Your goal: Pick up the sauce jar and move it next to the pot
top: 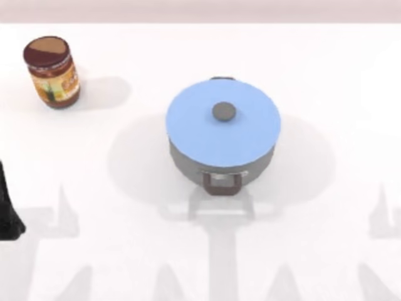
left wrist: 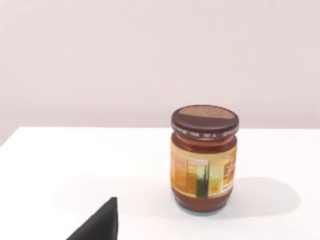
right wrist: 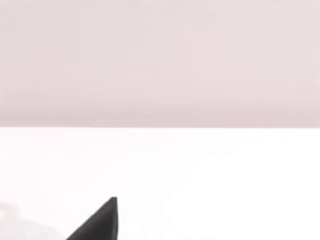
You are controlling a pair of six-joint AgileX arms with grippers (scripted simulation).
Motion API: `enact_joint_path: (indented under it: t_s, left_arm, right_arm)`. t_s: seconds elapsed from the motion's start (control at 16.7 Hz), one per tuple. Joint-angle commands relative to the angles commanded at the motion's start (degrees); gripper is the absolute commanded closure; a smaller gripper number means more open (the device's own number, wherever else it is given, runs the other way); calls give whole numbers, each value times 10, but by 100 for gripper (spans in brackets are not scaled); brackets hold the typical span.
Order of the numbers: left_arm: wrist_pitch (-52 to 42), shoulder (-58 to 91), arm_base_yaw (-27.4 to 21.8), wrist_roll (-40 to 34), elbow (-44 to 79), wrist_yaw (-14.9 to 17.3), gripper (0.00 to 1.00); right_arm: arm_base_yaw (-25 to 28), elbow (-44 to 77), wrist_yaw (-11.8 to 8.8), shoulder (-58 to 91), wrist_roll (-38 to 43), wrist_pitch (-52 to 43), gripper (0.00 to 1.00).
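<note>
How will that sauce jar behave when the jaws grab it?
The sauce jar looks rigid and glassy, so probably slippery and breakable. It stands upright and full, likely heavy for its size. Tipped over, its round body would probably roll.

left arm (top: pixel 9 207): plain black, tapered | wrist views: black pointed wedge, unmarked

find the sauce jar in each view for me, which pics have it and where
Top view: the sauce jar stands upright at the far left, well apart from the pot.
Left wrist view: it stands right of centre.
Right wrist view: not in it.
Shared landmark: the white table, seen in all three.
</note>
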Motion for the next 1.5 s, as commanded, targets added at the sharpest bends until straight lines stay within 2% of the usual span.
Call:
enact_joint_path:
  t_s: [0.3, 0.6, 0.78, 1.14, 1.5]
  left_arm:
    - [-21, 30, -2, 5, 30, 7, 0]
    - [-128, 180, -15, 31, 199, 45, 0]
    - [-221, 315, -26, 52, 371, 74, 0]
    - [-423, 632, -43, 96, 796, 122, 0]
    - [-603, 947, -46, 134, 1161, 137, 0]
  right_arm:
    - [0, 0, 0, 0, 0, 0, 0]
    - [0, 0, 0, 0, 0, 0, 0]
    - [0, 0, 0, 0, 0, 0, 0]
    - [0, 0, 0, 0, 0, 0, 0]
    - [0, 0, 0, 0, 0, 0, 0]
